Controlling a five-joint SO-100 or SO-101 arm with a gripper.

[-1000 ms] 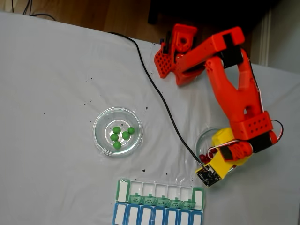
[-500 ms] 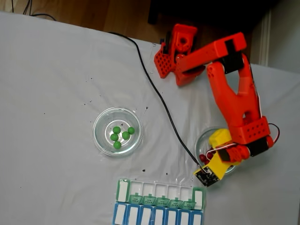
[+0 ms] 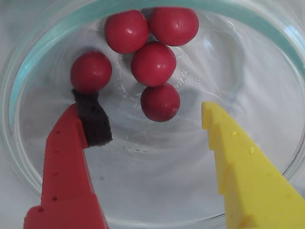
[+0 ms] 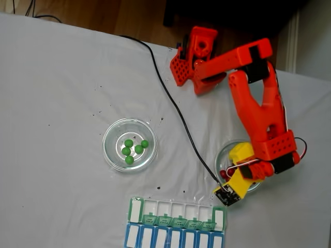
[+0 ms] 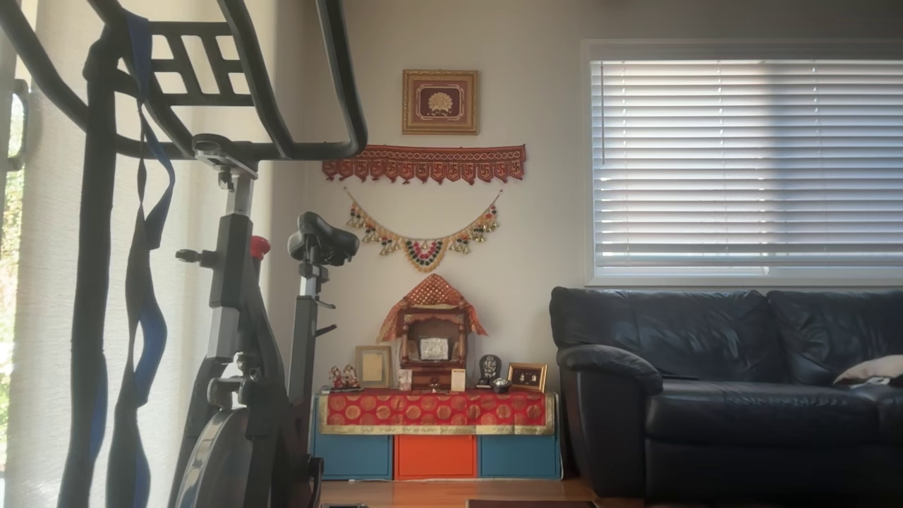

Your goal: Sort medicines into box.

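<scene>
Five glossy dark red balls [image 3: 155,52] cluster at the upper middle of the wrist view inside a clear round glass dish [image 3: 267,43], and the gripper [image 3: 147,119] hangs just over them, fingers spread wide and empty, the red finger's black foam pad [image 3: 94,119] touching the leftmost ball. In the fixed view the orange arm [image 4: 258,108] bends down at the right into that dish, five green balls [image 4: 133,150] sit in a second dish [image 4: 111,155] at centre, and the green-lidded box [image 4: 176,213] lies along the bottom edge on white cloth [image 4: 57,103].

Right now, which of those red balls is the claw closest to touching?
The lone red ball on the wrist view's left, right at the red finger's black pad; the other four cluster further right.
</scene>
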